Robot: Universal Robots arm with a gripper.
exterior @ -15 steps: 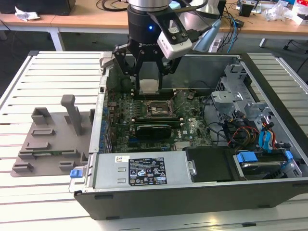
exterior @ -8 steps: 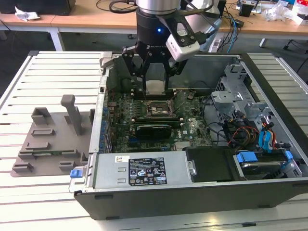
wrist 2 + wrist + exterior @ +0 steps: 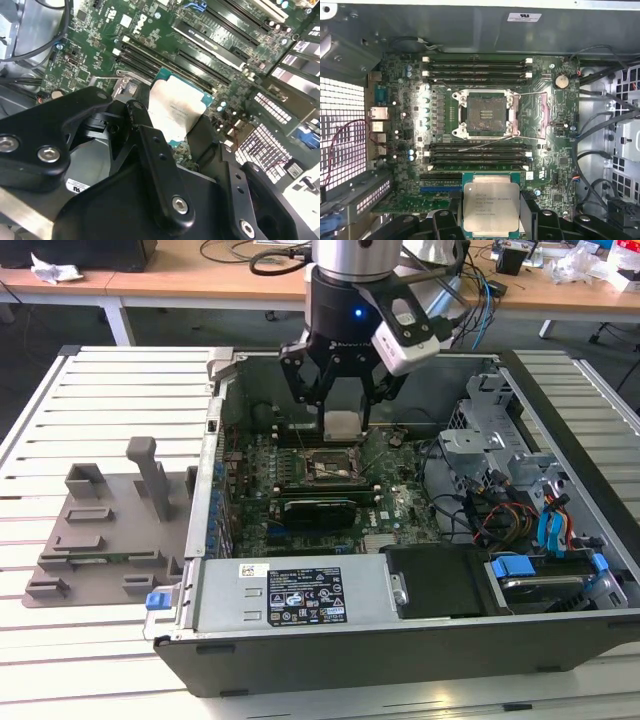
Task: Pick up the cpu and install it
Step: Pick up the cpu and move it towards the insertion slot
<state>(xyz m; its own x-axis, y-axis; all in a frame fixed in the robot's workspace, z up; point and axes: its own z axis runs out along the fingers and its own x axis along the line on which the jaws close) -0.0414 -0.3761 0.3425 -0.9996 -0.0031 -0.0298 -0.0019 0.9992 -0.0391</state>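
**A:** What does the exterior view give that the wrist cameras leave out?

**B:** The wider setting. A silver arm (image 3: pixel 355 255) comes straight down into an open computer case (image 3: pixel 300 600) lying on a slatted white table (image 3: pixel 100 380). The black gripper (image 3: pixel 343 423) points straight down, with a small blue light on its body and a white camera block (image 3: pixel 405 335) fixed to one side. A grey plastic tray (image 3: pixel 100 530) with upright posts sits outside the case, well apart from the gripper, on the exterior view's left.

**A:** And the wrist views?

**B:** The first wrist view looks past the gripper onto the green motherboard (image 3: pixel 555 150). It shows the socket (image 3: pixel 487 114) plainly: a metal frame around a dark square contact field, with thin wire levers beside it. The second wrist view is a close slant along the black fingers (image 3: pixel 150 150).

**A:** Where is the cpu?

**B:** The cpu (image 3: pixel 491 207) is pinched between the two fingertips, one pressing on each of two opposite edges. Its silver metal top faces up toward the wrist. The gripper is closed on it.

**A:** How does it sit relative to the socket?

**B:** In the exterior view the chip hangs above the motherboard, clear of it. The socket lies below the gripper, and in the first wrist view it is offset from the chip rather than directly beneath it.
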